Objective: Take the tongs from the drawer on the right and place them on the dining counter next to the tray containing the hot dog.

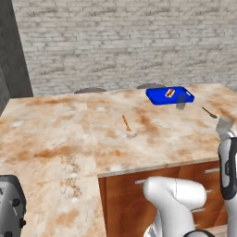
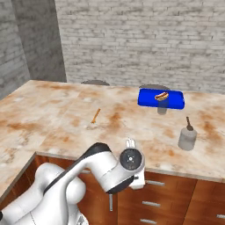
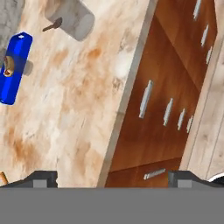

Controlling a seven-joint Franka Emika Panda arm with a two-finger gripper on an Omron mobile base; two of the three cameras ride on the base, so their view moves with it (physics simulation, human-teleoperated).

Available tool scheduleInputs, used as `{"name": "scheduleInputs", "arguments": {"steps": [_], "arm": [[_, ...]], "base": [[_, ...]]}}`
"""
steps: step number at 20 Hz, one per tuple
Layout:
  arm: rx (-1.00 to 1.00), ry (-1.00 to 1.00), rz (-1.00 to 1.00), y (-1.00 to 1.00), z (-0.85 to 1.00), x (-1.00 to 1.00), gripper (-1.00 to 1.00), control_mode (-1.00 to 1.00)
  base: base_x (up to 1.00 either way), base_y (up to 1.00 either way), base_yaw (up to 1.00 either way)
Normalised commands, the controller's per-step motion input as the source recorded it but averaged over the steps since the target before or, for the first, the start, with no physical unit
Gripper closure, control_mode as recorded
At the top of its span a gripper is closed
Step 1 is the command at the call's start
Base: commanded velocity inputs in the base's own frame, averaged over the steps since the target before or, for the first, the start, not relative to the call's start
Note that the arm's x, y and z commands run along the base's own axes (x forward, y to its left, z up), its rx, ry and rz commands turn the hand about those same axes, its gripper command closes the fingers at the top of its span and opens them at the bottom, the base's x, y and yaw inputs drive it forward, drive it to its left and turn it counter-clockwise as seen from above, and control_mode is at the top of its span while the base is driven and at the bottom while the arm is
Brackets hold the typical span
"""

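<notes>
The tongs are hidden. Below the dining counter (image 2: 66, 118) the reddish-brown drawers are shut, and the top drawer (image 3: 135, 109) with its short silver handle lies straight ahead in the hand view. My gripper (image 3: 113, 179) is open and holds nothing. Its hand (image 2: 130, 160) hangs in front of the counter's edge, just above the drawer fronts. The blue tray (image 2: 160, 98) (image 1: 170, 95) (image 3: 14, 70) rests at the far side of the counter with the hot dog (image 2: 161, 96) (image 1: 170, 93) in it.
A clear glass with a dark-handled spoon lying behind it stands near the counter's front right. A small glass (image 2: 162, 108) sits by the tray. A thin orange stick (image 2: 96, 115) (image 1: 126, 122) lies mid-counter. A toaster (image 1: 9, 206) is at the near left. A cabinet door handle (image 2: 111, 203) hangs below my hand.
</notes>
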Motion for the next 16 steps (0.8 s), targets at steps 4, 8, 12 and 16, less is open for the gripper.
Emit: {"name": "scheduleInputs", "arguments": {"steps": [4,8,12,16], "arm": [[0.14,-0.04,-0.13,-0.13,-0.39,0.0,-1.0,-1.0],[0.13,0.0,-0.11,-0.16,-0.43,0.0,-1.0,-1.0],[0.12,0.0,-0.08,-0.18,-0.37,0.0,-1.0,-1.0],[0.09,-0.02,-0.06,-0.15,-0.34,0.0,-1.0,-1.0]], "base": [[0.0,0.0,0.0],[0.0,0.0,0.0],[0.0,0.0,0.0],[0.0,0.0,0.0]]}}
